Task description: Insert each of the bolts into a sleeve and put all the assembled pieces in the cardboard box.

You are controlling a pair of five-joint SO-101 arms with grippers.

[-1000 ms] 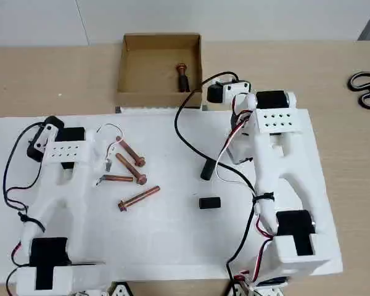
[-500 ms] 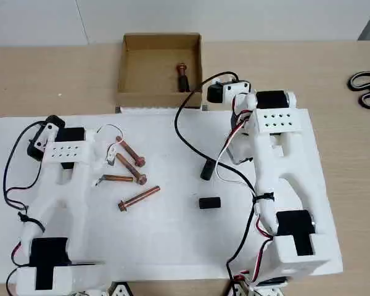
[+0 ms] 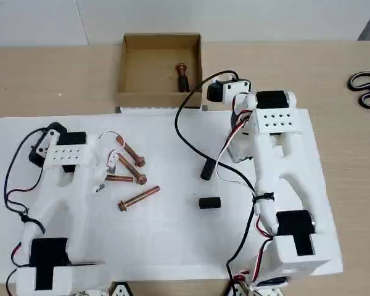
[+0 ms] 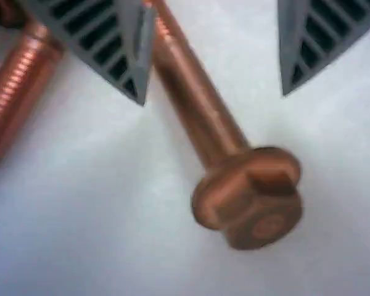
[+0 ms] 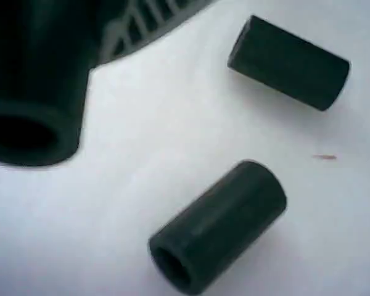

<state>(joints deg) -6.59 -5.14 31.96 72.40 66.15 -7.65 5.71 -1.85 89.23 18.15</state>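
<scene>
Left hand point(image 4: 213, 95) stands wide open and holds nothing, its two ribbed fingers point(image 4: 111, 43) low over the white sheet point(image 4: 111, 246) and set on either side of a copper bolt point(image 4: 234, 185); the shank runs up between them, just beside one fingertip and well clear of the other, and the flanged head lies out past the tips. Just outside that nearer finger lies a second bolt point(image 4: 15, 92), its threaded shank alongside. From above, this hand sits at the edge of a loose cluster of four bolts, and the outermost bolt point(image 3: 139, 198) lies by itself a little farther off, toward the middle of the sheet. Right hand point(image 3: 233, 147) hangs under its bent wrist; a black sleeve point(image 5: 31, 80) sits right up against it in its own wrist view, open end showing, but whether the hand grips it I cannot tell. Past that hand two more sleeves lie on their sides on the sheet, apart from each other: a nearer sleeve point(image 5: 219, 225) and a farther sleeve point(image 5: 290, 61). Beyond the right hand, just off the sheet's far edge, the cardboard box point(image 3: 148, 68) stands on the bench point(image 3: 49, 74) with one assembled piece point(image 3: 182, 77) inside, a copper head on a dark body, close to the wall on the right arm's side. Scissors point(image 3: 367, 89) lie well away from both hands, at the bench's edge
</scene>
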